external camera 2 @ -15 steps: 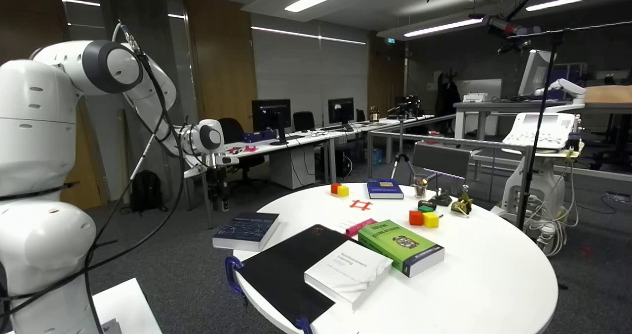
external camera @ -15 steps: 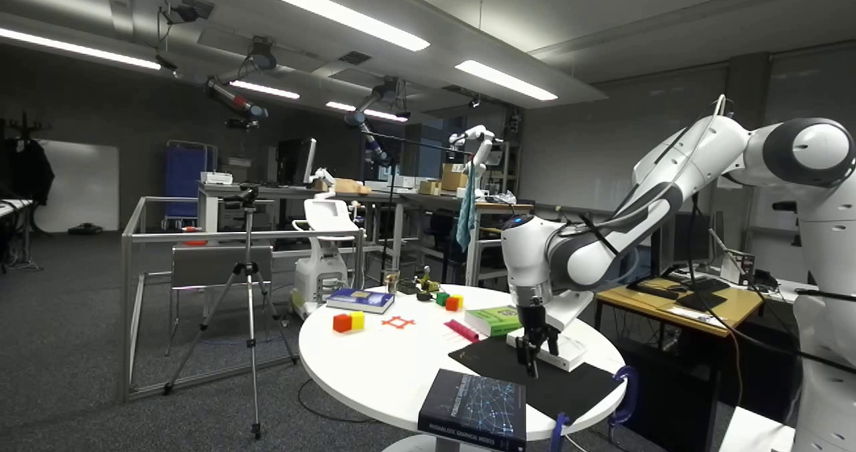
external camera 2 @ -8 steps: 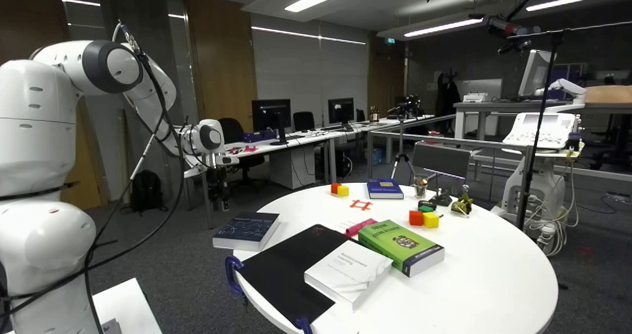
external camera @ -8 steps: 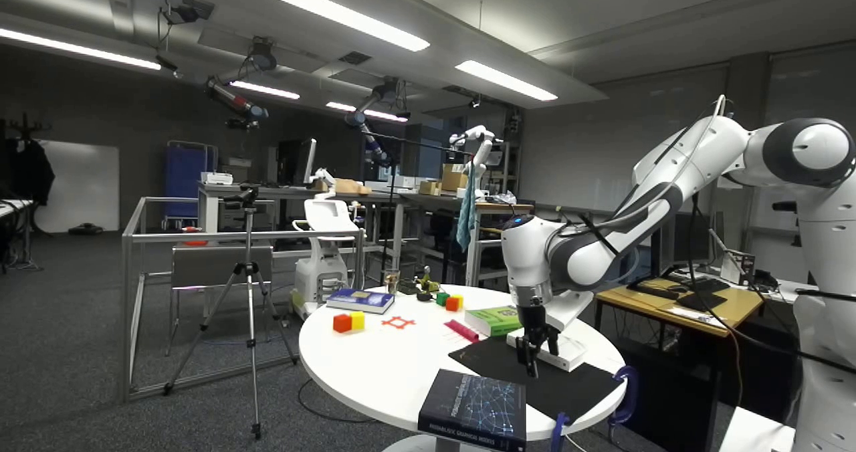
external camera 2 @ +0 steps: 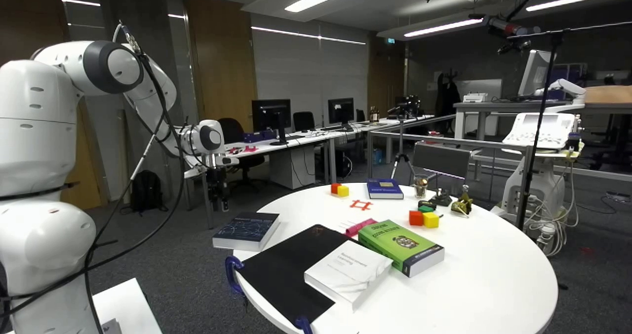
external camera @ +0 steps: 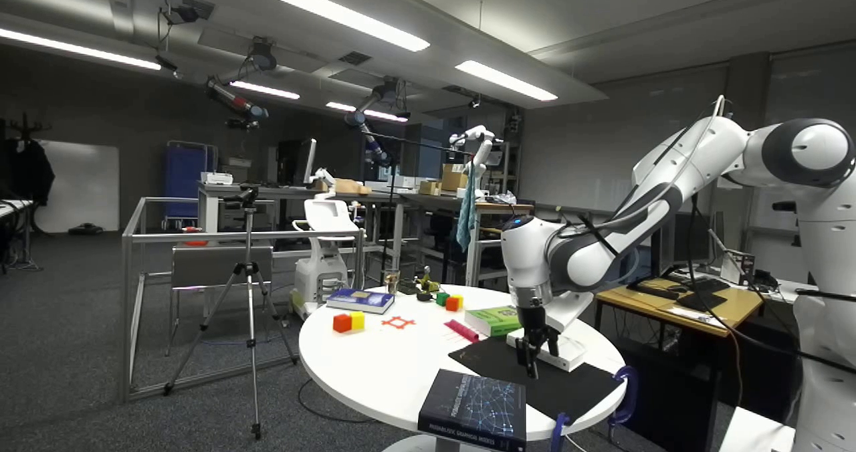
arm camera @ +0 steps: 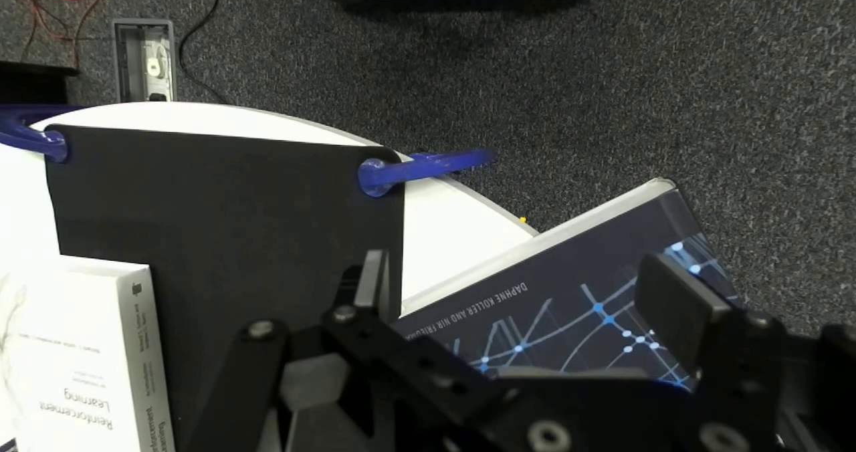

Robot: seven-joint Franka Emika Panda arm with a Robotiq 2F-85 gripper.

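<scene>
My gripper (arm camera: 525, 293) is open and empty, with its two pads (arm camera: 675, 305) wide apart in the wrist view. It hangs above the dark book (arm camera: 495, 311) with blue network lines, which shows between the fingers. In both exterior views the gripper (external camera: 542, 362) (external camera 2: 220, 206) is apart from the books, pointing down. The dark book (external camera: 476, 405) (external camera 2: 247, 229) lies at the edge of the round white table (external camera: 374, 378) and juts past it. A white book (external camera 2: 348, 270) lies partly on a black mat (external camera 2: 291, 265). A green book (external camera 2: 401, 245) lies beside it.
Blue clamps (arm camera: 428, 166) (external camera 2: 233, 274) hold the mat at the table edge. Farther off lie a pink piece (external camera 2: 360, 227), red and yellow cubes (external camera 2: 416, 218) (external camera 2: 343, 191), a red-orange frame (external camera 2: 361, 205), a blue book (external camera 2: 385, 189) and a glass cup (external camera 2: 420, 187).
</scene>
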